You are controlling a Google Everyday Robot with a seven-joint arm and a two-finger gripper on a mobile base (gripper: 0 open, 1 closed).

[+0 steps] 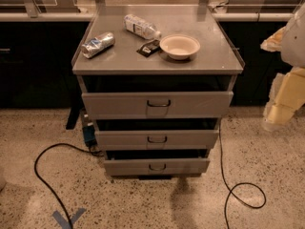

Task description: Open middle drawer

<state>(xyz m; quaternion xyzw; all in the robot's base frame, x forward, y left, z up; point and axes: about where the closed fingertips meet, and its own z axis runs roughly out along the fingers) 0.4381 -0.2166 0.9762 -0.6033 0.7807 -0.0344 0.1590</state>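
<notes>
The middle drawer (pixel 157 138) is the grey low front panel between two others in a metal cabinet, with a small dark wire loop handle (pixel 157 139) at its centre. A dark gap shows above its front. The taller top drawer (pixel 157 104) has a plain front under its handle. The narrowest drawer (pixel 157 166) is at the bottom. My gripper (pixel 280 109), a pale white and yellowish shape, hangs at the right edge of the camera view, well to the right of the cabinet and apart from the drawers.
The cabinet top (pixel 214 56) holds a crushed silver can (pixel 97 44), a plastic bottle (pixel 141 26), a dark packet (pixel 148 47) and a white bowl (pixel 179 46). Black cables lie on the speckled floor at the left (pixel 40 168) and right (pixel 243 190). Blue tape (pixel 69 218) marks the floor.
</notes>
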